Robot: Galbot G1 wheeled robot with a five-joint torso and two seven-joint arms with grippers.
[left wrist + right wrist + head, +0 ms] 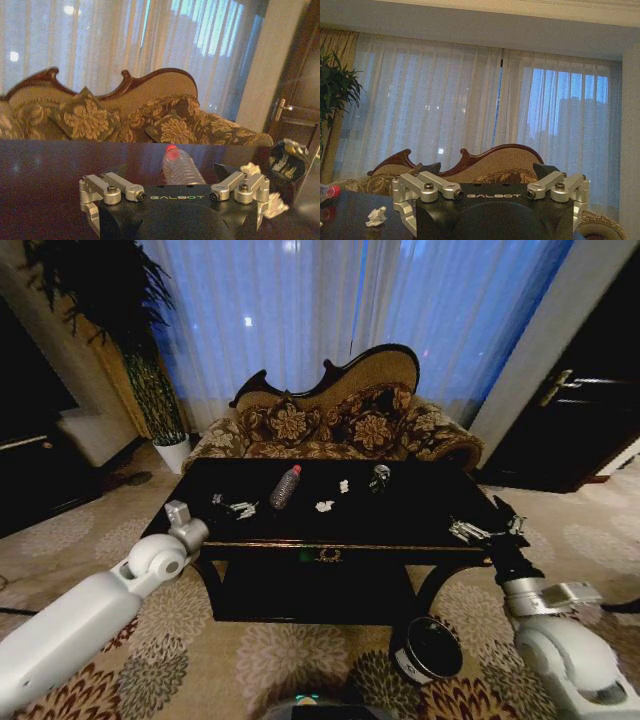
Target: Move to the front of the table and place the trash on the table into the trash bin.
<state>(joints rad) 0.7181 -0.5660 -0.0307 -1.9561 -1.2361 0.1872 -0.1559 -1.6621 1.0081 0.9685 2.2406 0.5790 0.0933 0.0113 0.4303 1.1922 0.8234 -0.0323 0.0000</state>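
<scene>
the robot faces the front of the black bench, with the floral sofa behind it at 12 o'clock. the left claw hovers low over the bench's left half, its fingers spread apart, and the clear bottle lies just beyond it at about 1 o'clock, red cap pointing away. in the left wrist view the bottle sits almost centred between the open fingers. two white paper bits lie near mid-bench, and the grey wad is further back at 1 o'clock. the right claw waits over the right front edge, also parted. the trash bin stands on the carpet below the bench's front right.

the step looks like reaching for the bottle. it would pay to advance along the bottle's axis, straddle the body rather than the cap, and close gently, since a round bottle may roll.
</scene>
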